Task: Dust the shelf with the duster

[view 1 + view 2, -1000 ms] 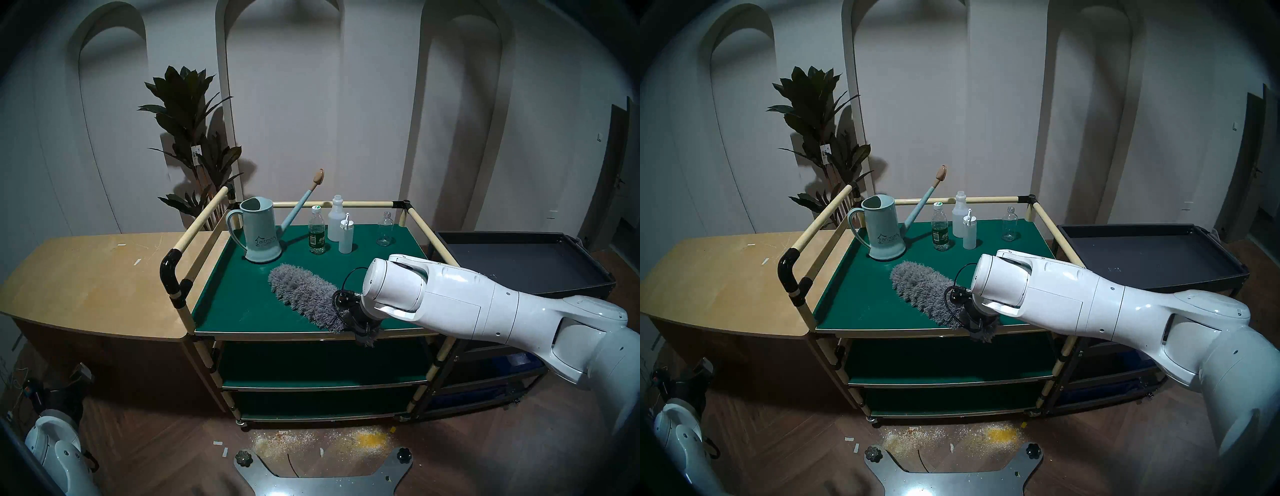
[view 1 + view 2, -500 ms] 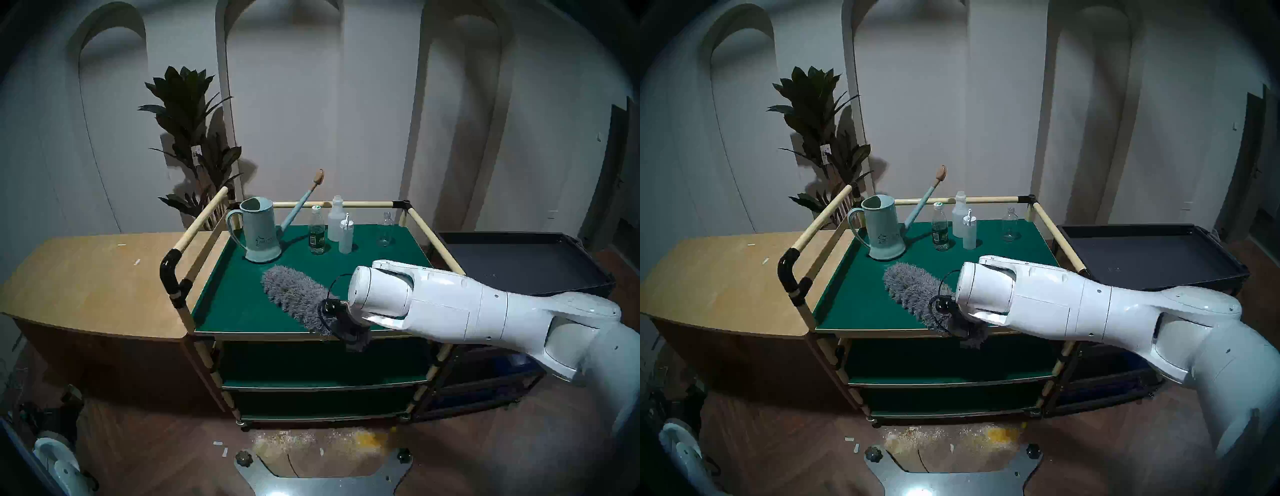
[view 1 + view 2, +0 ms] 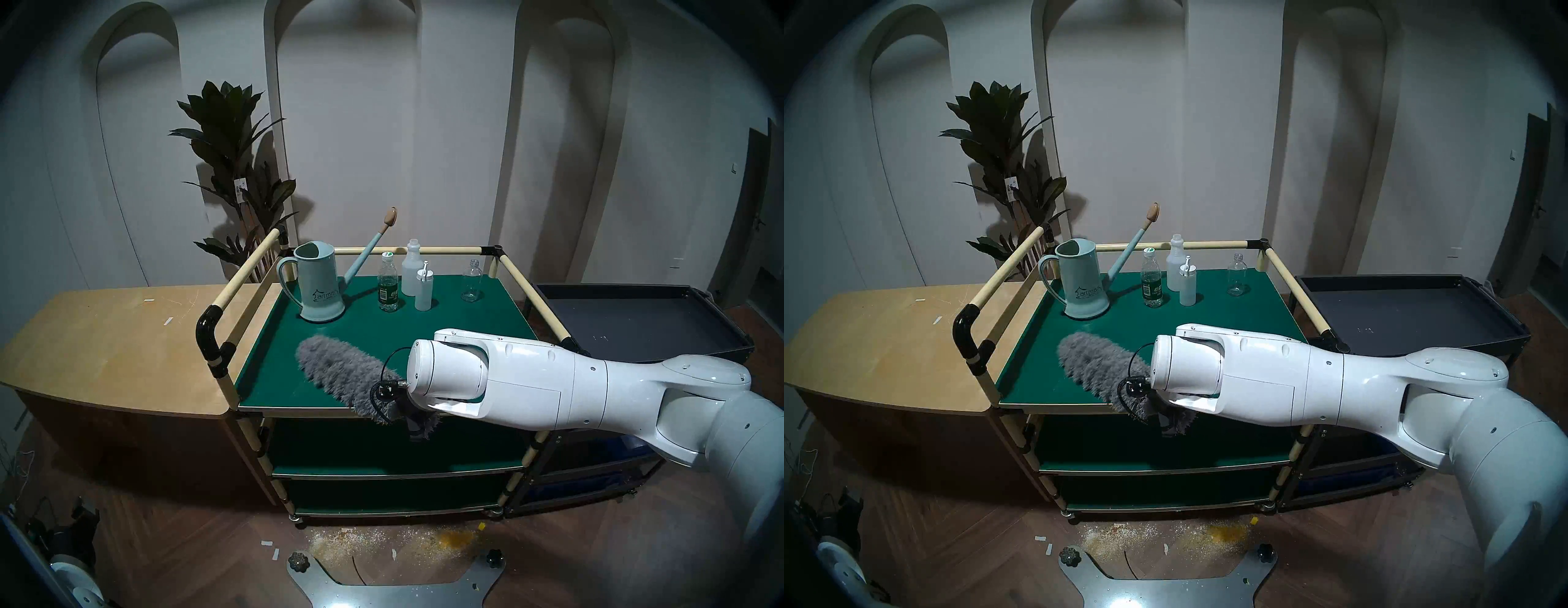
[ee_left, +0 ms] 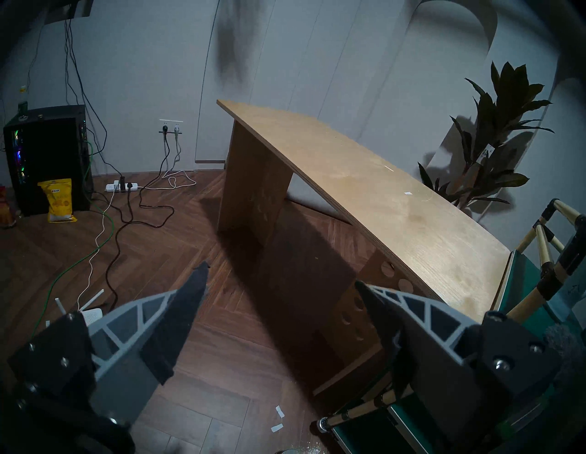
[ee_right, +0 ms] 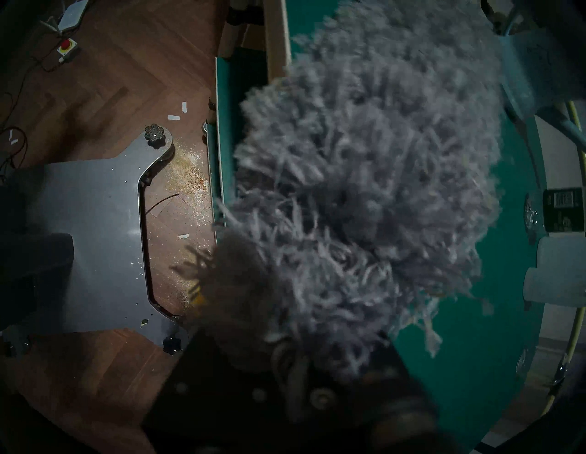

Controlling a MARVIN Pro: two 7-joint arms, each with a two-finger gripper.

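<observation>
Duster (image 3: 339, 373) leftward — in right gripper (image 3: 418, 422)

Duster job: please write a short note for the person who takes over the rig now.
Right gripper: shut on the duster at its handle end, by the front edge of the shelf.
Left gripper: open, empty, off to the side over the floor.
Duster head lies across the top board's front middle.
Done: cannot tell how much is dusted.
Left: area around the watering can and bottles; lower boards.
</observation>
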